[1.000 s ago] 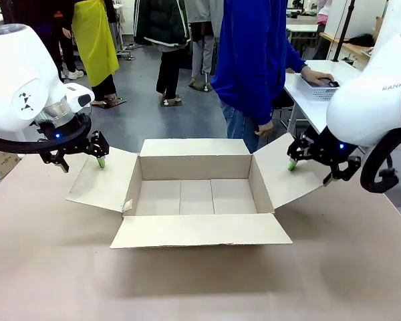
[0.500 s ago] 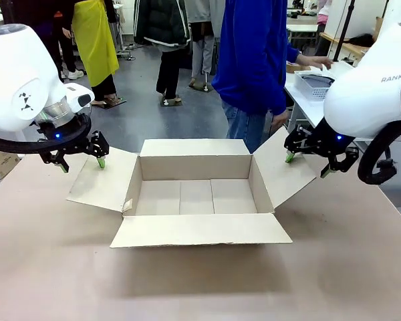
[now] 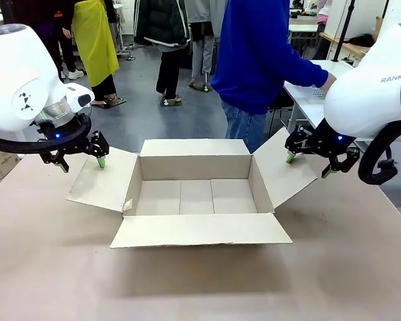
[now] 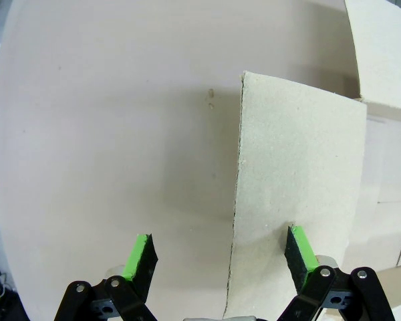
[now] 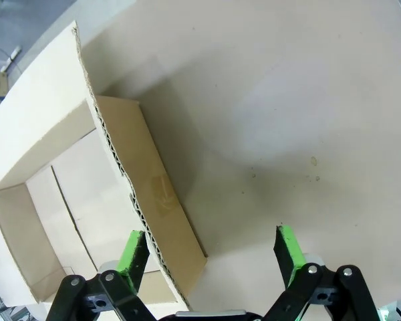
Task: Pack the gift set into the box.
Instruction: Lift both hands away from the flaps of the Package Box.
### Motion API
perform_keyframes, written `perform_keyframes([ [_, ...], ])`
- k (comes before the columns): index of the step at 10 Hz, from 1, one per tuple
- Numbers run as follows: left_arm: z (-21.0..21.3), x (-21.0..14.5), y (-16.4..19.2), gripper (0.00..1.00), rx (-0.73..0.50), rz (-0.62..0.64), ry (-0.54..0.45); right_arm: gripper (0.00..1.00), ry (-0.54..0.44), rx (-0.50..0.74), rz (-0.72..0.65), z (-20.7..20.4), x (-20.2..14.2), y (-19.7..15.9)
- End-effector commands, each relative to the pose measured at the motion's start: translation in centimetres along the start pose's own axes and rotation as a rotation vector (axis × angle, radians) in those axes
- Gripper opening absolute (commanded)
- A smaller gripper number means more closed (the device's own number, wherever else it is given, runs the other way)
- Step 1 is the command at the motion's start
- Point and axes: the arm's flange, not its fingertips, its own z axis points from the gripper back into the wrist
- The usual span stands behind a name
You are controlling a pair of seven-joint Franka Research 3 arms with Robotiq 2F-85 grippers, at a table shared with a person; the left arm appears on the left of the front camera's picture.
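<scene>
Box point(image 3: 197, 167): in the middle of the tabletop point(image 3: 47, 267), nearer its far edge, between the two claws.
Left claw point(image 3: 83, 164) point(image 4: 219, 249): fingers spread wide, holding nothing; it hangs over the outer end of the left flap point(image 3: 100, 184) point(image 4: 297, 180), one of the pads point(image 4: 301, 251) above the flap and the other above bare tabletop.
Right claw point(image 3: 308, 166) point(image 5: 210, 249): also wide, gripping nothing; it sits at the raised right flap point(image 3: 284, 174) point(image 5: 144, 184), whose corrugated edge passes between the fingers; contact cannot be told.
Box look: brown corrugated carton, shallow, all four flaps folded outward, the right one tilted up.
Box contents: bare cardboard floor from wall to wall.
Gift set point(image 3: 313, 93): grey mesh tray, partly hidden, on a white side table point(image 3: 302, 105) beyond the tabletop's far right corner, at the person's hand point(image 3: 327, 81); apart from both claws, contents not readable.
</scene>
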Motion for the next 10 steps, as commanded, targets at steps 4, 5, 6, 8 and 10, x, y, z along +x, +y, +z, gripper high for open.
perform_keyframes([
  [4,0.20,-0.04,-0.07,1.00,0.018,0.011,0.000,1.00,-0.008,-0.020,-0.015,0.29,0.09,0.17],
  [5,0.20,-0.04,-0.07,1.00,0.018,0.011,0.000,1.00,-0.008,-0.020,-0.015,0.29,0.09,0.17],
  [6,0.20,-0.04,-0.07,1.00,0.018,0.011,0.000,1.00,-0.008,-0.020,-0.015,0.29,0.09,0.17],
  [8,0.20,-0.04,-0.07,1.00,0.018,0.011,0.000,1.00,-0.008,-0.020,-0.015,0.29,0.09,0.17],
  [10,0.20,-0.04,-0.07,1.00,0.018,0.011,0.000,1.00,-0.008,-0.020,-0.015,0.29,0.09,0.17],
])
